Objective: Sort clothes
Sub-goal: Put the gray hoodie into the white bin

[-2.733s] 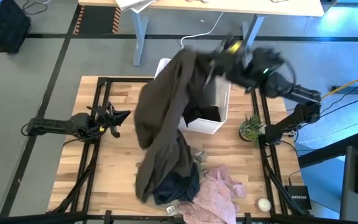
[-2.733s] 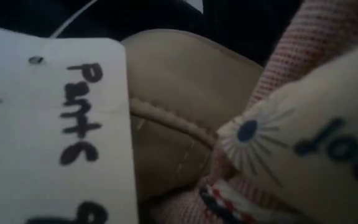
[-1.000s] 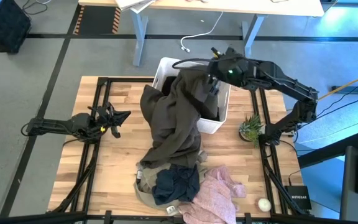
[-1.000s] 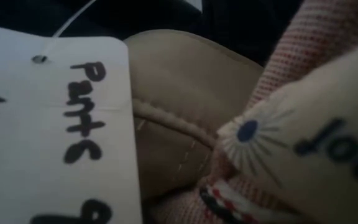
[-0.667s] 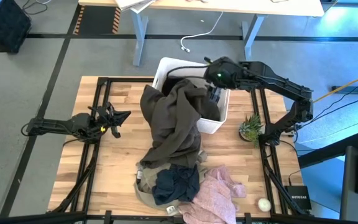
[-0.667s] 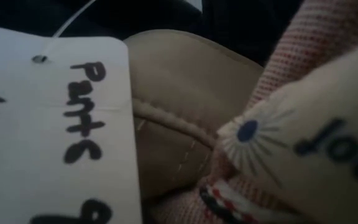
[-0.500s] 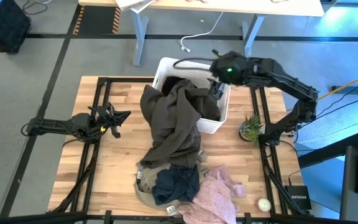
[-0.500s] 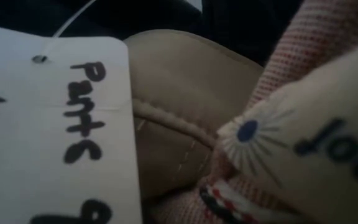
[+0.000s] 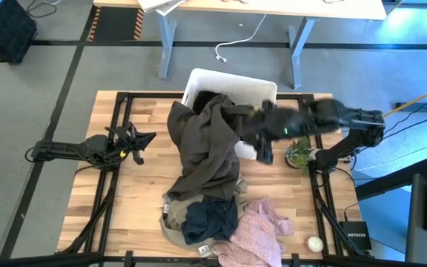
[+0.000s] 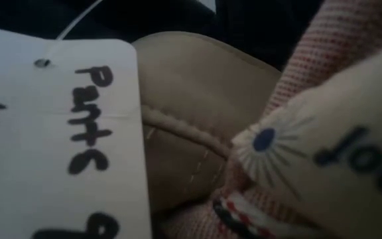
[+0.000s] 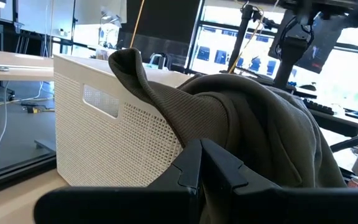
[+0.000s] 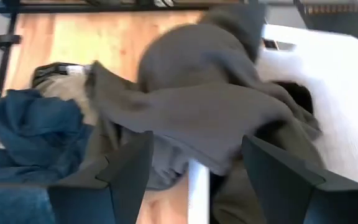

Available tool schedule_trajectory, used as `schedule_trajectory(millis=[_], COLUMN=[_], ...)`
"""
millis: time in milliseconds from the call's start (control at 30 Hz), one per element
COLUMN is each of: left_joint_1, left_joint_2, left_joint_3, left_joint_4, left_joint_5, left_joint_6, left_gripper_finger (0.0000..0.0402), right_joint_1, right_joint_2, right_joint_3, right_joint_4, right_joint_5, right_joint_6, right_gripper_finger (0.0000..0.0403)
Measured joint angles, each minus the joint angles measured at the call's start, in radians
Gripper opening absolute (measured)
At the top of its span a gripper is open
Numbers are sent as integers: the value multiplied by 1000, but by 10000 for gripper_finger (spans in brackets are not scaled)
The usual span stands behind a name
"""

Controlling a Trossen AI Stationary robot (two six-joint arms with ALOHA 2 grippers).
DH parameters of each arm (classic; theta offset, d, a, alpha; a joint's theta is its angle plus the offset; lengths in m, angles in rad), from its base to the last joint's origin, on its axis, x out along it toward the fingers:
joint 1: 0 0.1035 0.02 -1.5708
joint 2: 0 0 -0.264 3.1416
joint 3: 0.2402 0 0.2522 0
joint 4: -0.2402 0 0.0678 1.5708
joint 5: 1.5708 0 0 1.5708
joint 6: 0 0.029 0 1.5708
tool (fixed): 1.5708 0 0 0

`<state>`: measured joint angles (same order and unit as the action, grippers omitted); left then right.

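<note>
One wooden tabletop (image 9: 136, 193) on grey floor. Olive-green garment (image 9: 202, 141) drapes from white bin (image 9: 232, 81) at far edge onto navy (image 9: 210, 219), beige (image 9: 176, 215), pink (image 9: 254, 230) clothes at near edge. Right gripper (image 9: 265, 144) fingers apart, empty, beside bin; left gripper (image 9: 136, 141) at left edge, fingers together.

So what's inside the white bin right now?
The olive-green garment hangs partly inside the white bin, spilling over its edge onto the table. Something dark shows beneath; the rest is covered.

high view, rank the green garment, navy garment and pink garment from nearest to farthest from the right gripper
From the right gripper:
1. Green garment, just beside it, draped over the bin's edge.
2. Navy garment, in the pile at the table's front.
3. Pink garment, front right; near-tie with navy.
</note>
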<state>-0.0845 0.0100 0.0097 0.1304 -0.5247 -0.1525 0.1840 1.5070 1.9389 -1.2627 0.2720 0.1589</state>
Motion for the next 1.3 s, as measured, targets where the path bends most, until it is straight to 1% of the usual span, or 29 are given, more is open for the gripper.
schedule_trajectory(millis=[67,133,333,400,567,667,767,933,1000,1067,1200,1233,1300], left_joint_1=[0,0,0,0,0,0,0,0,0,0,0,0,0], left_joint_2=[0,0,0,0,0,0,0,0,0,0,0,0,0], left_joint_3=[0,0,0,0,0,0,0,0,0,0,0,0,0], left_joint_4=[-1,0,-1,-1,-9,-12,-15,-15,-17,-17,-18,-18,-18], left_joint_5=[0,0,0,0,0,0,-1,-2,-2,-2,-2,-2,-1], left_joint_6=[2,2,2,2,3,23,25,18,8,6,8,11,23], left_gripper_finger=[4,4,4,4,4,4,4,4,4,4,4,4,4], right_joint_1=[74,140,262,289,335,360,368,331,303,277,259,260,263], right_joint_2=[1,2,3,3,3,3,3,3,3,3,9,19,43], right_joint_3=[-36,-85,-299,-374,-536,-620,-706,-847,-899,-947,-1039,-1053,-1070], right_joint_4=[26,49,216,282,383,433,514,589,602,673,956,1013,1092], right_joint_5=[48,70,75,55,-62,-60,15,236,268,247,46,34,55], right_joint_6=[19,30,87,110,198,232,210,200,199,177,22,-24,-124], right_gripper_finger=[260,260,260,260,260,260,260,260,260,260,260,260,260])
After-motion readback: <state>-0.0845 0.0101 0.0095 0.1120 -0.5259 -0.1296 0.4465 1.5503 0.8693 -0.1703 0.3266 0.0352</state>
